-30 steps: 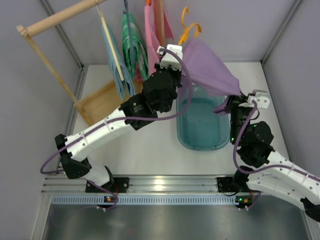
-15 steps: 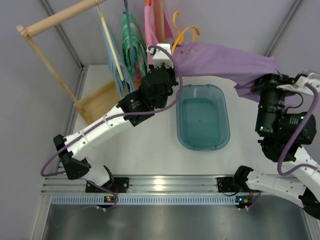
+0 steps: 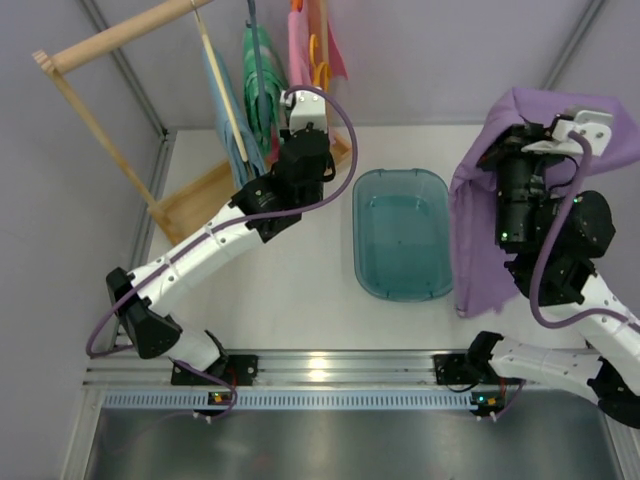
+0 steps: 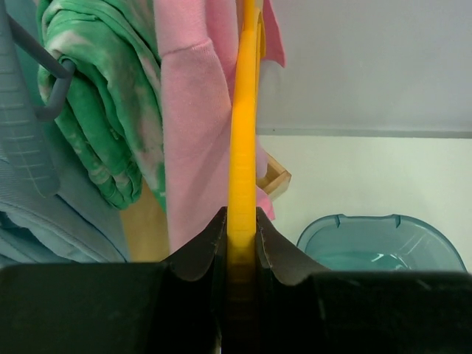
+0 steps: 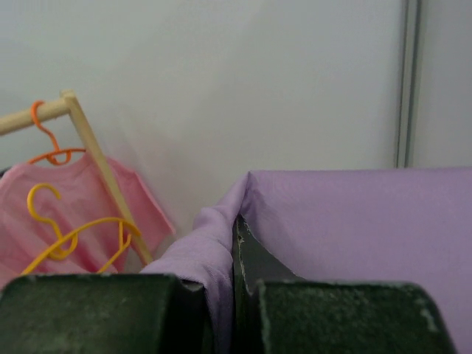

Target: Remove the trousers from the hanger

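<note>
The lilac trousers [image 3: 470,235] are off the hanger. They hang from my right gripper [image 3: 527,135] at the right of the table and drape over that arm. In the right wrist view a fold of the trousers [image 5: 354,221] is pinched in the shut right gripper [image 5: 237,225]. The orange-yellow hanger [image 3: 320,68] is bare and hangs by the pink garment at the rack. My left gripper [image 3: 312,92] is shut on it. The left wrist view shows the hanger's bar [image 4: 243,133] rising straight out of the left gripper [image 4: 242,221].
A teal basin [image 3: 402,235] lies mid-table between the arms. The wooden rack [image 3: 120,35] at the back left carries a light blue garment [image 3: 232,140], a green one [image 4: 103,110] and a pink one [image 4: 195,110]. Grey walls enclose the table.
My right gripper pulled the trousers upward until they came free of the hanger and fell over the right arm. My left gripper carried the hanger back toward the rack.
</note>
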{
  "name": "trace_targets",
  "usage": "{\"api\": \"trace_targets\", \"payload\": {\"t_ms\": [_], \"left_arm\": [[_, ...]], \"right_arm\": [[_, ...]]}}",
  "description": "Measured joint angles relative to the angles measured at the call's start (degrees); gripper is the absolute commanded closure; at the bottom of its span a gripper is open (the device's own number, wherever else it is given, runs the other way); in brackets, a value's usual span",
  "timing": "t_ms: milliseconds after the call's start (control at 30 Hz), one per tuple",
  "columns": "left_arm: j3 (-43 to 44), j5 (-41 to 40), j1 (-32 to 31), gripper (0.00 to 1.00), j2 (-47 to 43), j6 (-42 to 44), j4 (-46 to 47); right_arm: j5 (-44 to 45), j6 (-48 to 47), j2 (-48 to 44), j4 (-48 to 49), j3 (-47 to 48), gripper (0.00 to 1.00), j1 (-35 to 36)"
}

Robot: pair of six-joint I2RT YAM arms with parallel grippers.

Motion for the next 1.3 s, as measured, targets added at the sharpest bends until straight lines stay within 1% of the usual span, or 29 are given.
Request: {"api": "trace_targets", "payload": {"t_ms": [133, 233, 467, 733, 933, 1133, 1300], "left_arm": [[-0.31, 1.86, 0.04, 1.0, -0.44, -0.02, -0.52], [-0.39, 3.26, 0.09, 1.0, -1.31, -0.02, -0.76], [-1.62, 5.18, 0.09, 1.0, -4.02, -0.02, -0.79], [-2.89, 6.4, 0.09, 1.0, -4.61, -0.07, -0.81], [-3.1, 6.95, 0.09, 1.0, -5.31, -0.09, -0.87], [-3.1, 7.91, 0.09, 1.0, -5.75, -0.22, -0.87], [-3.1, 8.37, 0.09, 1.0, -5.77, -0.26, -0.87]], "right_arm": [[-3.13, 1.36, 1.99, -4.2, -0.07, 1.0, 0.0], [-4.59, 1.53, 3.04, -4.72, -1.2, 1.0, -0.02], [-5.57, 1.7, 3.8, -4.92, -9.94, 1.0, -0.11], [-5.81, 1.18, 8.63, -3.08, -17.73, 1.0, -0.15], [-5.51, -1.42, 7.65, -1.66, -17.55, 1.0, -0.17], [-4.68, -6.32, 2.67, -1.68, -14.45, 1.0, -0.2], [-6.14, -8.87, -0.94, -1.05, -12.2, 1.0, -0.22]]}}
